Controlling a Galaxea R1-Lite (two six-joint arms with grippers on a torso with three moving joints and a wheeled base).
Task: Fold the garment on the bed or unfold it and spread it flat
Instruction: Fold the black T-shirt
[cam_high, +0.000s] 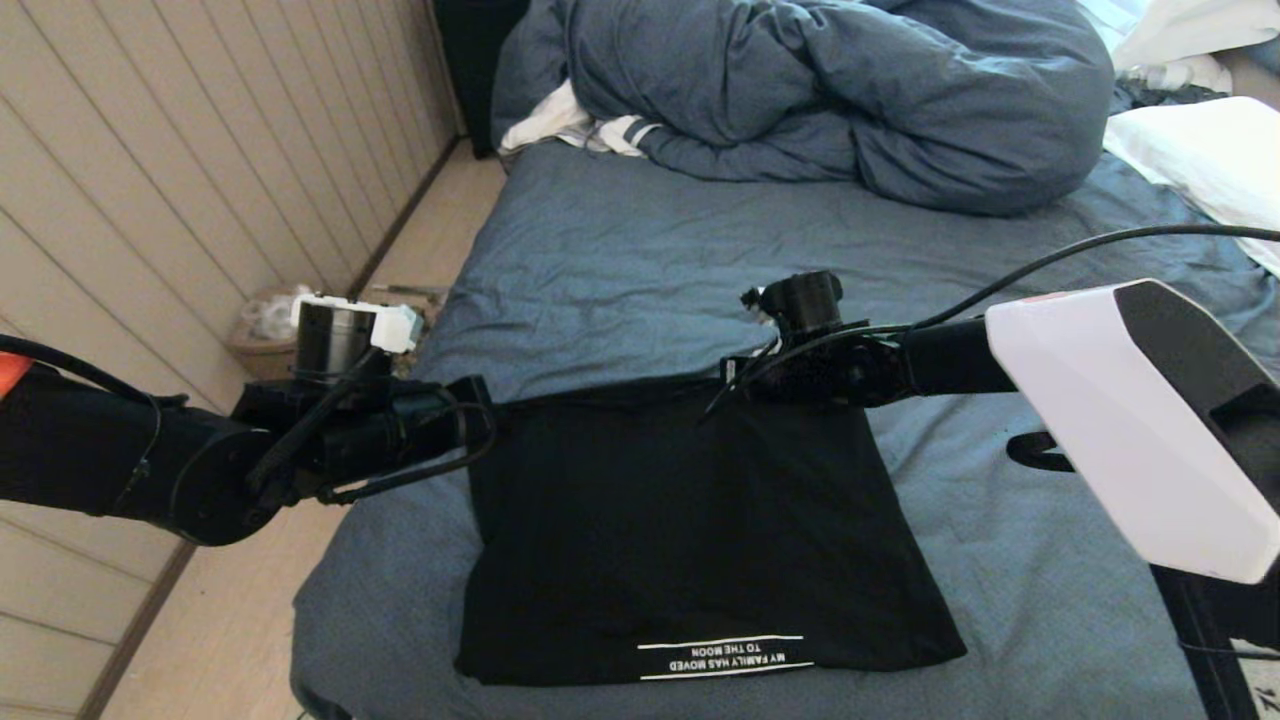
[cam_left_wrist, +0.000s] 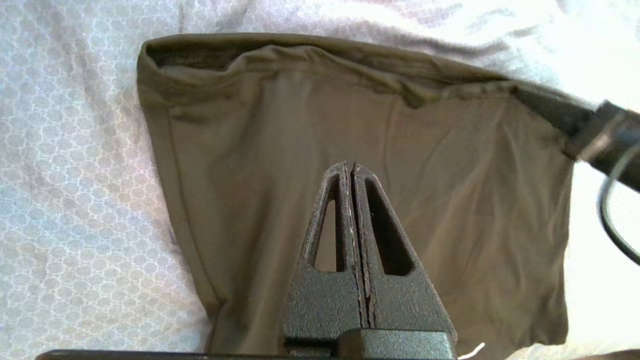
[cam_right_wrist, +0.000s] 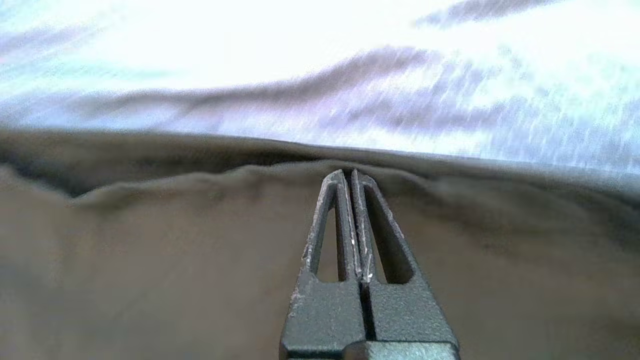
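The black garment (cam_high: 690, 540) lies folded into a rough rectangle on the blue-grey bed (cam_high: 640, 250), its white text near the front edge. My left gripper (cam_high: 490, 410) is at the shirt's far left corner. In the left wrist view it (cam_left_wrist: 350, 165) is shut over the flat cloth (cam_left_wrist: 240, 150) with nothing between its fingers. My right gripper (cam_high: 728, 385) is well left of the far right corner, shut on the shirt's far folded edge (cam_right_wrist: 150, 250). Cloth bunches at its tips (cam_right_wrist: 347, 172), and creases run toward it (cam_left_wrist: 600, 135).
A bunched blue-grey duvet (cam_high: 850, 90) fills the back of the bed, with a white-and-striped cloth (cam_high: 570, 125) beside it and a white pillow (cam_high: 1200, 150) at the right. A panelled wall (cam_high: 150, 150), a floor strip and a small basket (cam_high: 265, 325) lie left.
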